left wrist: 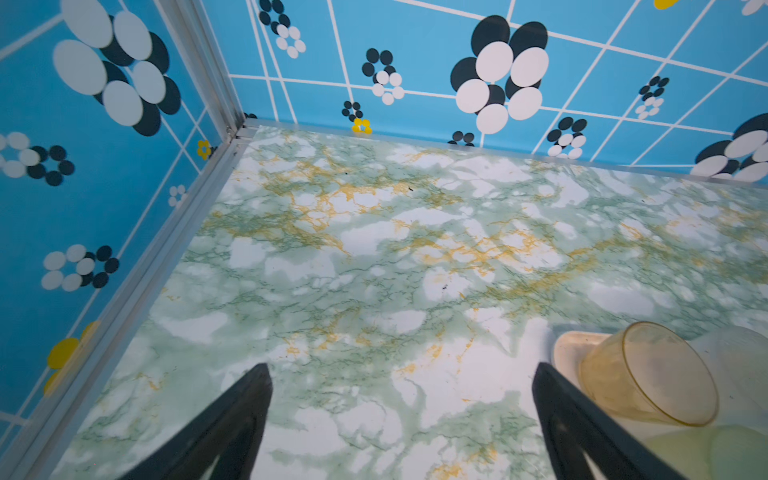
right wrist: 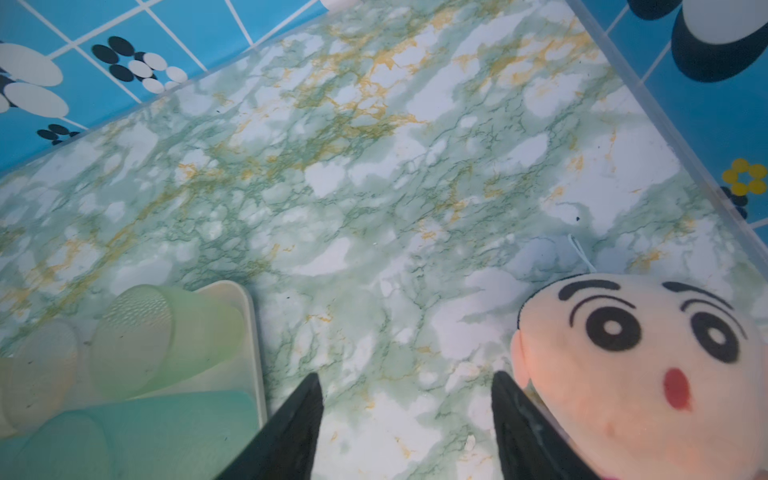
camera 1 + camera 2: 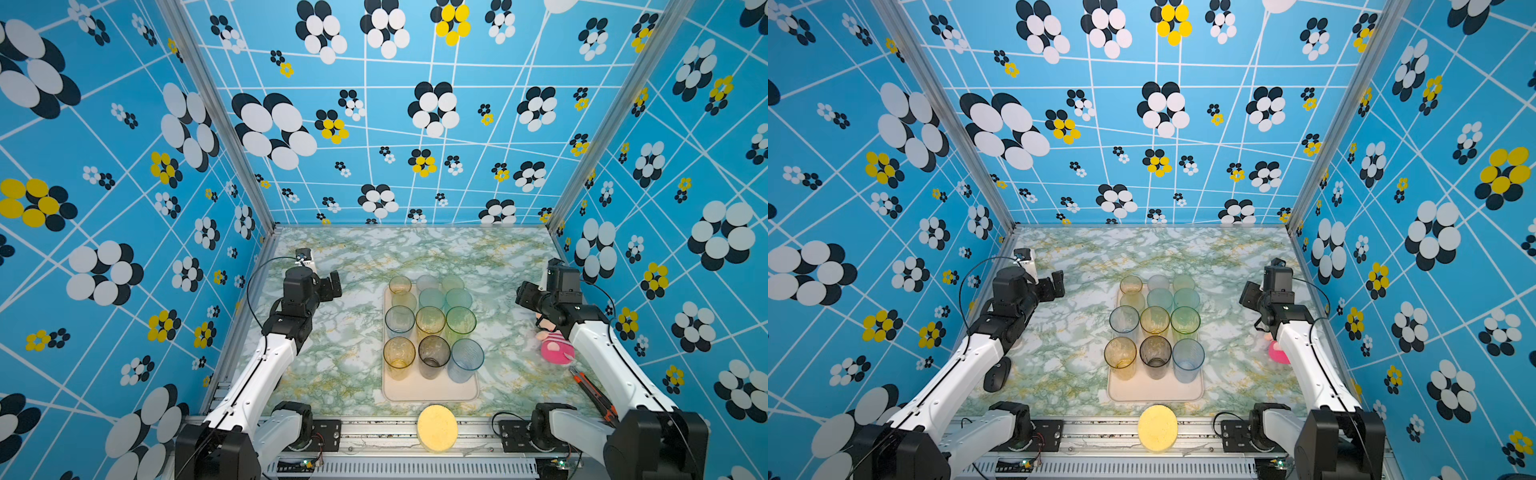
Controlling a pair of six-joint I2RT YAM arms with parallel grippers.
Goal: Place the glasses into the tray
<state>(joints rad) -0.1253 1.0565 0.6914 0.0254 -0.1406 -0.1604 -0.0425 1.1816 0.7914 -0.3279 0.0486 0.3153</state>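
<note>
On the tray (image 3: 430, 394): glasses (image 3: 430, 321) standing in rows of three, mid-table.
Left gripper (image 1: 401, 368): fingers wide apart, nothing between them, left of tray's far end.
Right gripper (image 2: 405, 376): fingers apart, empty, right of tray, beside plush toy (image 2: 648, 365).

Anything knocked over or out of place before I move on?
Nothing is tipped: the glasses all stand in the tray. What stands out is the yellow sponge disc, lying mostly on the front rail rather than the tabletop.
</note>
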